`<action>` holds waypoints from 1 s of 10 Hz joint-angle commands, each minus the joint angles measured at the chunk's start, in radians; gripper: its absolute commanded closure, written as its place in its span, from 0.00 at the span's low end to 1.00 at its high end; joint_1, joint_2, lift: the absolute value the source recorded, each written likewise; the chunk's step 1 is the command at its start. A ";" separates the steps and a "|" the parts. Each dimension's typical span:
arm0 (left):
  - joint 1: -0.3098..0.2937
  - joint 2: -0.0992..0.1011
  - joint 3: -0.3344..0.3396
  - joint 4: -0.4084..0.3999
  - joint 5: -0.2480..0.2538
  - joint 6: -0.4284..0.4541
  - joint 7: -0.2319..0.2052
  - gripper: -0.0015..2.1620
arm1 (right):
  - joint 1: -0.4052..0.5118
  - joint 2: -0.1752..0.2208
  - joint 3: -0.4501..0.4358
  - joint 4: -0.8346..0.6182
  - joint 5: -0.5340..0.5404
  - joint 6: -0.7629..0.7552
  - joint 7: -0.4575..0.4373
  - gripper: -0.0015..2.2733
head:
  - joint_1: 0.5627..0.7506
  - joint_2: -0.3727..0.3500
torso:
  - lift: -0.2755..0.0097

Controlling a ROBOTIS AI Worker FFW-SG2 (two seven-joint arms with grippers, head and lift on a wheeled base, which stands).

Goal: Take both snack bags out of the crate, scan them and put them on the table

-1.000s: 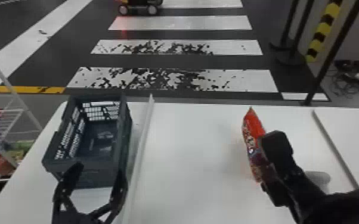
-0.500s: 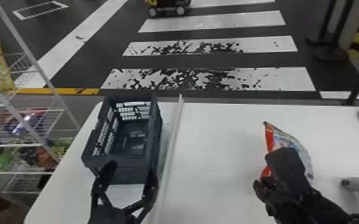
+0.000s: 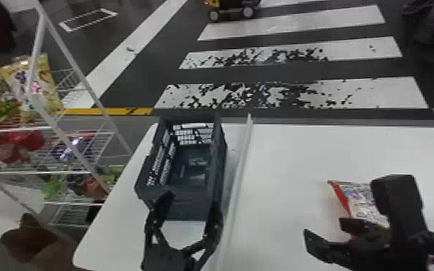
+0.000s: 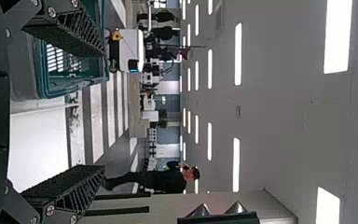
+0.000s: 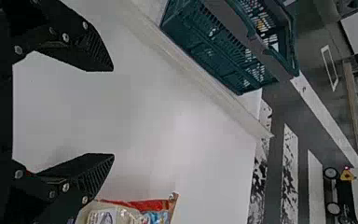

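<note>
Turned since the frame before, the head view takes in more of the rack at left, and the right gripper now points its fingers leftward. At far left, packets sit on the rack. Left of centre, the crate stands on the table; the left gripper is before its near end, fingers spread and holding nothing. Just right of the crate runs a pale strip. At lower right, the right gripper's fingers are apart, released, with a snack bag beside them, outside their gap.
</note>
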 commanded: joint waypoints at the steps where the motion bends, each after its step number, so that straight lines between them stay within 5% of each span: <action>1: 0.000 0.000 -0.001 -0.004 0.000 0.002 -0.002 0.07 | 0.007 0.003 -0.057 -0.017 -0.106 0.004 0.014 0.03 | 0.70 0.98 | 0.63; 4: -0.001 0.000 -0.004 -0.007 -0.002 0.002 -0.005 0.07 | 0.017 0.026 -0.082 -0.039 -0.156 -0.006 0.034 0.03 | 0.70 1.00 | 0.63; 7: 0.005 0.000 -0.006 -0.014 -0.005 0.002 -0.006 0.07 | -0.003 0.027 -0.154 0.004 -0.233 -0.193 0.027 0.03 | 0.70 0.99 | 0.63; 10: 0.014 -0.005 -0.004 -0.027 -0.011 0.005 -0.006 0.07 | -0.049 0.027 -0.243 0.132 -0.291 -0.340 -0.048 0.03 | 0.70 0.88 | 0.63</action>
